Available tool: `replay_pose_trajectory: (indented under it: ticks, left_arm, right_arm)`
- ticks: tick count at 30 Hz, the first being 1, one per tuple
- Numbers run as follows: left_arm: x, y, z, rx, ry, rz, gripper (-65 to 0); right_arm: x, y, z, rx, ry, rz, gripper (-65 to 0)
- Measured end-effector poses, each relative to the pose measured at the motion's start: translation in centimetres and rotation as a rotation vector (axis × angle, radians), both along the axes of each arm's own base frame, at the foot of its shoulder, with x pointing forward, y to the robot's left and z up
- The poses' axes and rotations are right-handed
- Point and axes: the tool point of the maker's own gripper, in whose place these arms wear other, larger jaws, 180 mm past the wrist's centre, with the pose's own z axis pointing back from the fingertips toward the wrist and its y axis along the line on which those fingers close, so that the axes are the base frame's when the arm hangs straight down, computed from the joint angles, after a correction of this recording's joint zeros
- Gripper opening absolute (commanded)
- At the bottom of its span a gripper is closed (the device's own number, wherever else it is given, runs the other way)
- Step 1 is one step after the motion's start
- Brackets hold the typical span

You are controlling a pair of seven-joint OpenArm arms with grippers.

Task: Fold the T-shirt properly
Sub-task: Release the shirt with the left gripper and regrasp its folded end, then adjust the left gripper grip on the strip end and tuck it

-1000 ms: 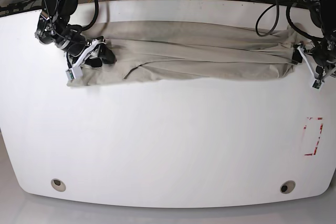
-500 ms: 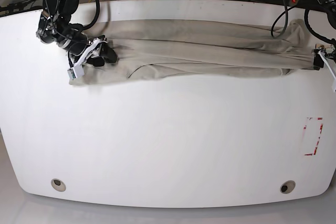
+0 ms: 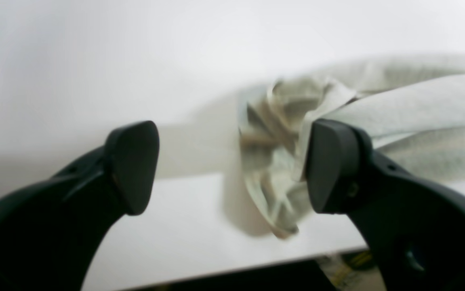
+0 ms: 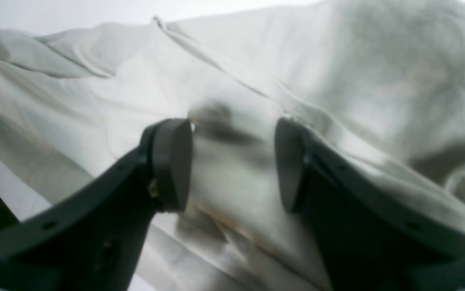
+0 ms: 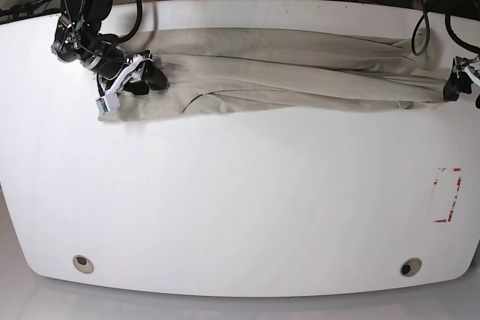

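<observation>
Since a second ago, the left gripper [image 5: 459,85] has pulled away toward the counter's [image 5: 240,207] edge, and the T-shirt [image 5: 285,73] now lies stretched in a long, narrow band across the far side. Its jaws stand wide apart in the wrist view with nothing between them, the shirt's crumpled end [image 3: 280,161] just beyond. The right gripper [image 5: 139,76] rests on the shirt's other end, jaws partly open astride a ridge of fabric [image 4: 232,169].

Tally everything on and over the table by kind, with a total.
T-shirt: 1
Grippers, left gripper and right gripper: 2
Round table holes: 2
Red tape rectangle: 1
Total: 6
</observation>
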Motion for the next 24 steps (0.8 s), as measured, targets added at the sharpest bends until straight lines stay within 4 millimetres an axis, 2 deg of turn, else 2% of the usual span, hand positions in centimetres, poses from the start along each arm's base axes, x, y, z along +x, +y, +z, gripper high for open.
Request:
replay_pose_trajectory:
  ticks: [3,6,14,17,19,24]
  left_arm:
    - [-0.5,-1.0,-0.8,-0.074,0.012,-0.021,-13.2]
    - [-0.7,-2.2,-0.7,-0.139,-0.014,-0.046,-13.2]
    - [-1.5,-2.8,-0.6,-0.195,-0.018,-0.067,-13.2]
    - [-1.1,-2.7,-0.3,-0.181,-0.023,-0.071,-13.2]
    - [-0.6,-3.0,-0.9,-0.158,-0.005,-0.078,-13.2]
    - [2.0,-5.5,-1.7,-0.159,-0.012,-0.122,-13.2]
  right_arm:
    - [0.0,-0.1,0.0,-0.002,0.0,-0.001,-32.3]
    - [0.0,-0.1,0.0,-0.001,-0.001,-0.001,-32.3]
    - [0.0,-0.1,0.0,-0.003,-0.001,-0.002,-32.3]
    - [0.0,-0.1,0.0,-0.004,0.0,-0.002,-32.3]
    - [0.0,-0.2,0.0,-0.005,0.0,-0.002,-32.3]
    - [0.0,-0.1,0.0,-0.004,-0.001,-0.002,-32.3]
